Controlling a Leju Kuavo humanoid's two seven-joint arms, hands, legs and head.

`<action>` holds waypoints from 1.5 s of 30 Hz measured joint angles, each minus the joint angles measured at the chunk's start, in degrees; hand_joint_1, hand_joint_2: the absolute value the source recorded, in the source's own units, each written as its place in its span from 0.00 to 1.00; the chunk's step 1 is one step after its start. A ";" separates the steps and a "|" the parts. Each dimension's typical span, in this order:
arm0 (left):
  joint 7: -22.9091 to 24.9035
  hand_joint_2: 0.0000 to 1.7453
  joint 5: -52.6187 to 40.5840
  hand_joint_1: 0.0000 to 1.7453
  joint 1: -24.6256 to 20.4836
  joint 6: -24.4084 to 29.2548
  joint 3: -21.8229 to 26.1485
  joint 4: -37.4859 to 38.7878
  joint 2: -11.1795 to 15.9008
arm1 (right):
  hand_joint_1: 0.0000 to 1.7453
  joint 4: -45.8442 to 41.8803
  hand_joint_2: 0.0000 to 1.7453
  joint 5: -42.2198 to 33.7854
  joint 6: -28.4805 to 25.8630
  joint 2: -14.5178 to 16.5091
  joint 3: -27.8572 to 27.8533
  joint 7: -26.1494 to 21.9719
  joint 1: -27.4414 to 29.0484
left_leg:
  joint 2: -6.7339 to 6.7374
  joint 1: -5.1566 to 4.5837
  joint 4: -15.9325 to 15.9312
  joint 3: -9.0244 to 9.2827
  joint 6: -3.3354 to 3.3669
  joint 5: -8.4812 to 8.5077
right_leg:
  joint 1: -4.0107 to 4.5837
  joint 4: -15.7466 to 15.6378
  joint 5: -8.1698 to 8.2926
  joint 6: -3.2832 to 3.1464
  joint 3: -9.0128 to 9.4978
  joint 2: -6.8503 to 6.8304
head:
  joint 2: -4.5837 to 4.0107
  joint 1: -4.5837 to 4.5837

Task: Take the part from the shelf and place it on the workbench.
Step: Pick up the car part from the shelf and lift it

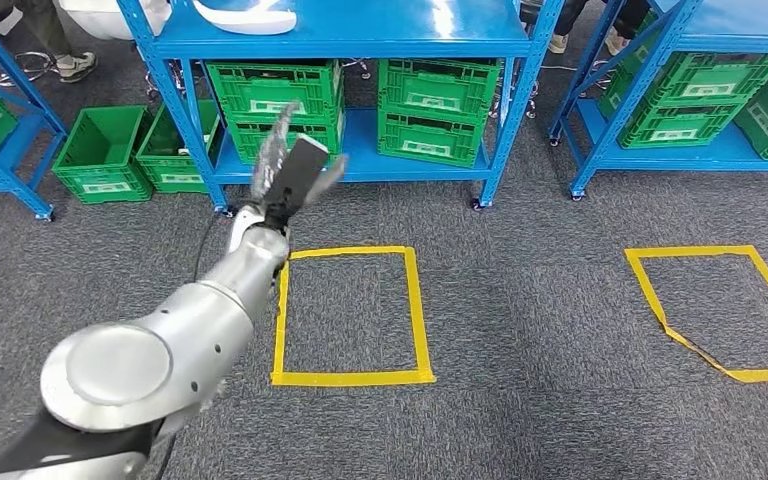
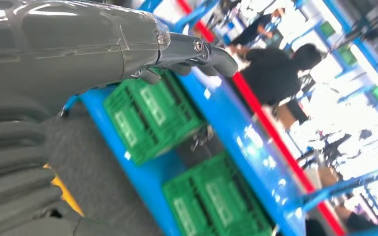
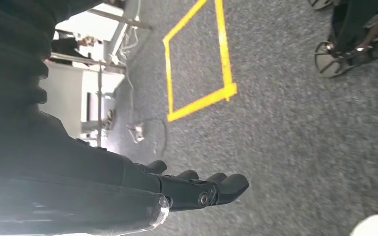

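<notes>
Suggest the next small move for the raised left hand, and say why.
Probably keep lifting the left hand toward the white part on the blue shelf's top deck: the hand holds nothing, fingers spread, and sits in front of the green crates below that deck.

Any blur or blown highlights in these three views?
Head view: evenly lit, sharp, but the raised left hand is motion-smeared. Left wrist view: background beyond the blue shelf is overexposed and soft; green crates slightly blurred. Right wrist view: right hand dark, carpet smeared, glare along the cover.

left robot hand (image 1: 290, 165) raised, empty, right robot hand (image 3: 197, 189) empty
</notes>
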 joint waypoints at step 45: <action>70.01 0.00 68.19 0.00 38.14 -5.31 -84.76 -112.71 51.24 | 0.00 -0.01 1.00 1.06 -0.03 1.22 -4.34 -2.97 -0.74 | 0.61 0.20 -0.81 1.18 -0.89 -0.21 | 0.64 -0.40 -0.54 -1.24 1.06 -1.44 | 0.00 -0.39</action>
